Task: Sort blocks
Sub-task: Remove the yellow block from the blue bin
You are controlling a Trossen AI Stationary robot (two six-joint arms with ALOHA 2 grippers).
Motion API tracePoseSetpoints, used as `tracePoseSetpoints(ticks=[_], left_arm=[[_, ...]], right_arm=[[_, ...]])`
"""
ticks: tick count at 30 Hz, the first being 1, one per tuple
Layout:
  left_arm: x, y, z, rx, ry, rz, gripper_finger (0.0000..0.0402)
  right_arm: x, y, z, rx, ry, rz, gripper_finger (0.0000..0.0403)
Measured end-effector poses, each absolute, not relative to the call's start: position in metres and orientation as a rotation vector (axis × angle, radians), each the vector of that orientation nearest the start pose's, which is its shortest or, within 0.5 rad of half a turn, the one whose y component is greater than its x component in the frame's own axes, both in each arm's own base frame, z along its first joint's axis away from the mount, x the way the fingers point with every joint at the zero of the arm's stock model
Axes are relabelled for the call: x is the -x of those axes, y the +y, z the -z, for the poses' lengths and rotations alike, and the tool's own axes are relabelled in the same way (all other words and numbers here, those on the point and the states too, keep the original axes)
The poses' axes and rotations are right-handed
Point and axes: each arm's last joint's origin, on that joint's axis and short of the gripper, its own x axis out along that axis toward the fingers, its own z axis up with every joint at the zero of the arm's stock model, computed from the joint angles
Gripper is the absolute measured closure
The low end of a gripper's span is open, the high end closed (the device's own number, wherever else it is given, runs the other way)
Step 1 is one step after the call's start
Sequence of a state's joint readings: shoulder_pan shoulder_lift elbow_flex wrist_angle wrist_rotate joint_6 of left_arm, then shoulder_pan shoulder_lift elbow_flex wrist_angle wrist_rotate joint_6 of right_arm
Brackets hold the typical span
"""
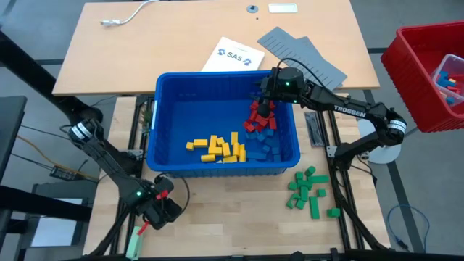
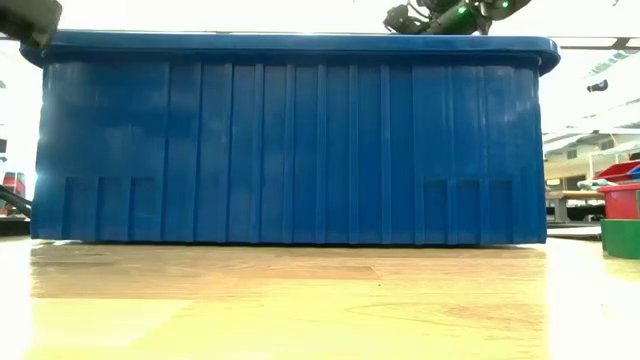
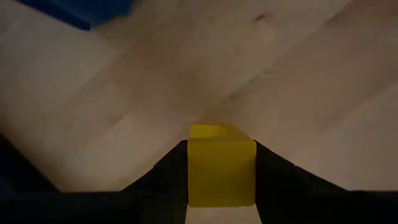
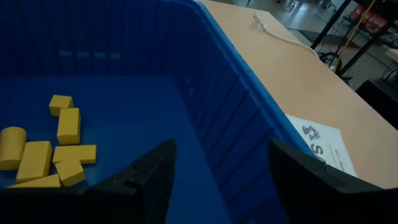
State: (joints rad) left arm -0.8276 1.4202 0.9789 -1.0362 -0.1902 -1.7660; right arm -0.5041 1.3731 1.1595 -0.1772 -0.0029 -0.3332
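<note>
A blue bin (image 1: 221, 174) stands mid-table; its near wall fills the low view (image 2: 290, 140). Inside lie yellow blocks (image 1: 217, 148), also in the right wrist view (image 4: 56, 149), and red blocks (image 1: 257, 119) and blue blocks (image 1: 272, 145). Several green blocks (image 1: 308, 190) lie on the table right of the bin. My left gripper (image 1: 161, 206) is at the table's near left, outside the bin, opening on a yellow block (image 3: 221, 165) well above the wood. My right gripper (image 4: 217, 180) is open and empty above the bin's far right part, over the red blocks. My left gripper has the yellow block by two opposite sides (image 3: 191, 174) between its two fingers (image 3: 273, 180). The block's free end sticks out past the fingertips, over the bare table top. It does not touch the wood.
A pale green bar (image 1: 134, 243) lies at the near left edge. A white sheet (image 1: 232, 56) and grey ridged panels (image 1: 301, 54) lie behind the bin. A red crate (image 1: 428, 72) with blocks stands off the table's right. A white cable (image 1: 127, 16) lies far left.
</note>
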Motion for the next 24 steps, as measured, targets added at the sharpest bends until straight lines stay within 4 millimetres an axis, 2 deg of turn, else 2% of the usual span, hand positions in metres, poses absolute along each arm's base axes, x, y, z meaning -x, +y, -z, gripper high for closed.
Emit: tracePoseSetpoints(ticks=[4,7,10,13,15,18,21,24], left_arm=[[-0.16,-0.166,-0.196,0.747,1.218,-0.688,0.0225],[-0.157,-0.162,-0.183,0.75,1.213,-0.71,0.0219],[-0.157,-0.162,-0.177,0.77,1.207,-0.694,0.0218],[-0.159,-0.163,-0.181,0.783,1.219,-0.688,0.0216],[-0.163,-0.166,-0.193,0.81,1.209,-0.666,0.0215],[-0.168,-0.168,-0.221,0.809,1.189,-0.671,0.0215],[-0.168,-0.167,-0.259,0.755,1.177,-0.716,0.0214],[-0.167,-0.162,-0.303,0.71,1.093,-0.742,0.0214]], right_arm=[[-0.272,-0.149,-0.332,0.223,0.46,0.422,0.0165],[-0.272,-0.148,-0.332,0.224,0.458,0.422,0.0165],[-0.272,-0.148,-0.332,0.224,0.459,0.421,0.0165],[-0.272,-0.148,-0.332,0.225,0.459,0.421,0.0165],[-0.272,-0.148,-0.333,0.226,0.456,0.421,0.0165],[-0.272,-0.148,-0.333,0.233,0.455,0.42,0.0165],[-0.272,-0.148,-0.333,0.234,0.455,0.42,0.0165],[-0.272,-0.148,-0.333,0.234,0.457,0.417,0.0165]])
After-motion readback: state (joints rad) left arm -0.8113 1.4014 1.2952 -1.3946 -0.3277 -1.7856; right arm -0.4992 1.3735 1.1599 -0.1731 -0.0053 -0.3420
